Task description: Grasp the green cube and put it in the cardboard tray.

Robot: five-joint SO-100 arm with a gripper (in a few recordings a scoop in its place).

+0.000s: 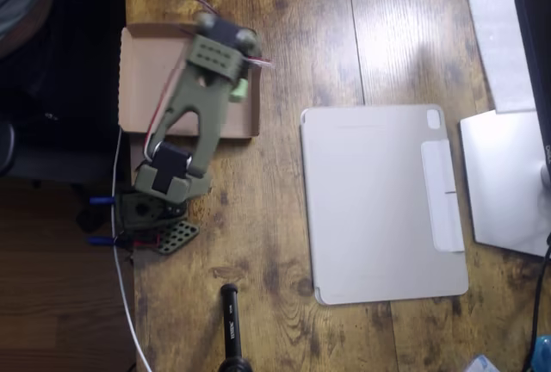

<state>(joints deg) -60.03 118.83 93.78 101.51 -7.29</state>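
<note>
The cardboard tray (pixel 138 71) lies at the table's left edge in the overhead view. My olive-green arm reaches up from its base over the tray and looks slightly blurred. The gripper (pixel 231 88) points down over the tray's right part. The small mint-green cube (pixel 239 89) peeks out at the gripper's right side, pressed against the olive finger, so the gripper appears shut on it. The arm's body hides the fingertips and part of the tray floor. I cannot tell how high the cube hangs above the tray.
A grey tablet cover (pixel 383 200) lies on the wooden table to the right of the tray. White papers (pixel 504 174) sit at the far right edge. A black stand (pixel 231 329) rises at the bottom, and cables (pixel 120 260) run by the arm's base.
</note>
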